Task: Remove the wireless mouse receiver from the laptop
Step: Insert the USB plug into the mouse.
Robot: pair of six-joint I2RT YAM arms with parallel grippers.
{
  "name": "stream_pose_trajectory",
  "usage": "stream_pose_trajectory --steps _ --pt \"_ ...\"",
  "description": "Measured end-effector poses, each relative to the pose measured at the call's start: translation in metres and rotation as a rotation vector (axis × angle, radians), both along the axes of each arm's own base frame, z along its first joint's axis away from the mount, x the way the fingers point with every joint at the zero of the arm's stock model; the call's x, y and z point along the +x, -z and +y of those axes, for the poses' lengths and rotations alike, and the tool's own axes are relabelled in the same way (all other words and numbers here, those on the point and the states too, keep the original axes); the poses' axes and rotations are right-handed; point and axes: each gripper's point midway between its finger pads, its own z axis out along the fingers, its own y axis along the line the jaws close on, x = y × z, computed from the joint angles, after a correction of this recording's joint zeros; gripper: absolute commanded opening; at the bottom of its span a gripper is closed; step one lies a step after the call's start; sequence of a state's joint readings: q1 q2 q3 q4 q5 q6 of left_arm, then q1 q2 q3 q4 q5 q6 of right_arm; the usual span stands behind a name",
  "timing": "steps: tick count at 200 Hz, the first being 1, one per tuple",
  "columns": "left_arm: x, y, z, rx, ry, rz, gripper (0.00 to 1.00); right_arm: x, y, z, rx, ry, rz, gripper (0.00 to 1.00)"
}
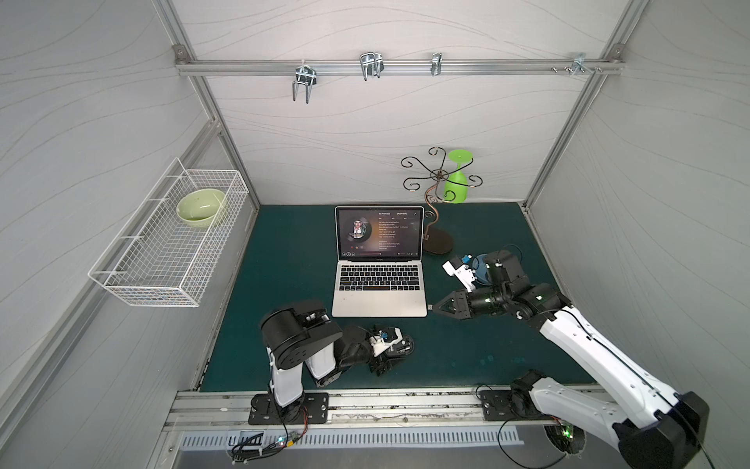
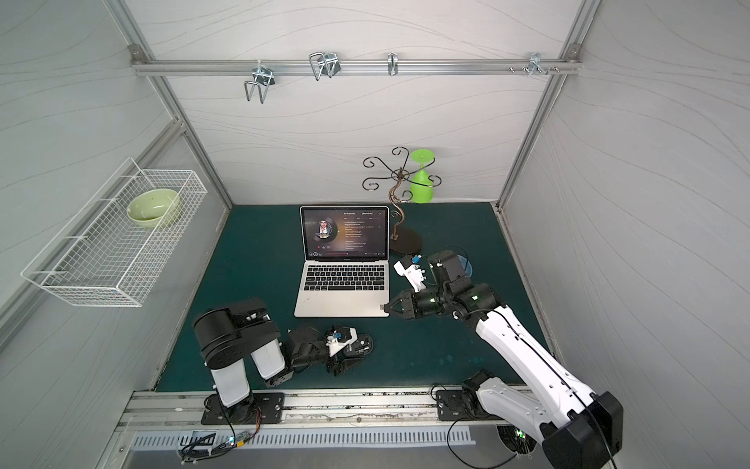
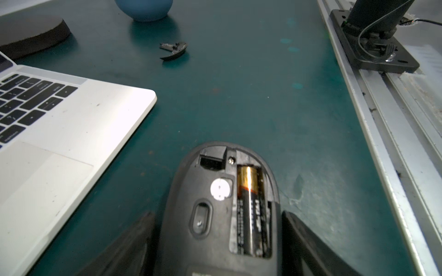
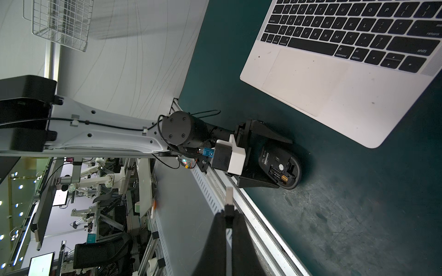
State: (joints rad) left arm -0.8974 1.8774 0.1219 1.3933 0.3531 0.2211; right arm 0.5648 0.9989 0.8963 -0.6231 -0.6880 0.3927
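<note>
Two right jaws: clenched tight on the wireless mouse receiver (image 4: pixel 229 197). You can see the right gripper (image 4: pixel 229 215) pinching its black end, and the shiny plug end pokes out bare.
Receiver spot: out of the laptop (image 1: pixel 379 292), just beside the laptop's right side, near its front corner.
Left jaws: the left gripper (image 3: pixel 217 216) has one finger on each side of the mouse (image 3: pixel 208 191). You cannot tell if they squeeze it or only sit close.
Mouse: belly up on the bench (image 1: pixel 284 284), near the front edge, with a battery (image 3: pixel 251 205) showing.
Laptop: open, screen lit, in the middle of the bench, closer to the back edge.
Small black piece (image 3: pixel 174 50): lies alone on the bench, apart from the laptop and the mouse.
</note>
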Motion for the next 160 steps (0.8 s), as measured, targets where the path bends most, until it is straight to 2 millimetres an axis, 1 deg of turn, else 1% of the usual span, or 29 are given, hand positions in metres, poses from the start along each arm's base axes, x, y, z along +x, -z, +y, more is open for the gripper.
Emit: stream_pose_trajectory --steps 13,28,33,43,54,63,74,84,97,120,139,160 --pt "0.000 0.000 0.000 -0.007 0.000 -0.003 0.81 0.000 0.000 -0.001 -0.001 0.003 0.001 0.00" --pt "0.000 -0.001 0.000 -0.008 -0.003 -0.001 0.74 0.000 0.001 -0.001 -0.004 0.005 0.003 0.00" --pt "0.000 0.000 0.000 -0.008 -0.004 -0.002 0.69 0.001 0.001 -0.001 -0.005 0.006 0.004 0.00" --pt "0.001 -0.001 0.001 -0.007 -0.011 -0.005 0.54 0.001 0.001 -0.001 -0.006 0.006 0.004 0.00" --pt "0.000 -0.001 0.000 -0.009 -0.001 -0.008 0.41 0.001 0.001 -0.001 -0.006 0.007 0.004 0.00" --pt "0.000 -0.002 -0.001 -0.013 0.005 -0.004 0.35 0.001 0.001 -0.002 -0.006 0.008 0.003 0.00" --pt "-0.002 -0.002 -0.006 -0.013 0.022 -0.006 0.30 0.002 0.001 -0.002 -0.008 0.011 0.002 0.00" --pt "-0.004 -0.002 -0.012 -0.008 0.042 -0.006 0.28 0.002 0.003 -0.003 -0.016 0.018 0.003 0.00" --pt "-0.009 -0.002 -0.021 0.001 0.073 -0.001 0.27 0.004 0.007 -0.006 -0.040 0.032 0.003 0.00" --pt "-0.014 -0.003 -0.029 0.025 0.099 0.015 0.24 0.006 0.022 -0.016 -0.120 0.074 0.015 0.00" --pt "-0.015 -0.002 -0.028 0.041 0.093 0.027 0.23 0.009 0.040 -0.023 -0.196 0.100 0.049 0.00" --pt "-0.015 -0.003 -0.030 0.058 0.090 0.040 0.23 0.006 0.072 -0.026 -0.290 0.102 0.102 0.00"
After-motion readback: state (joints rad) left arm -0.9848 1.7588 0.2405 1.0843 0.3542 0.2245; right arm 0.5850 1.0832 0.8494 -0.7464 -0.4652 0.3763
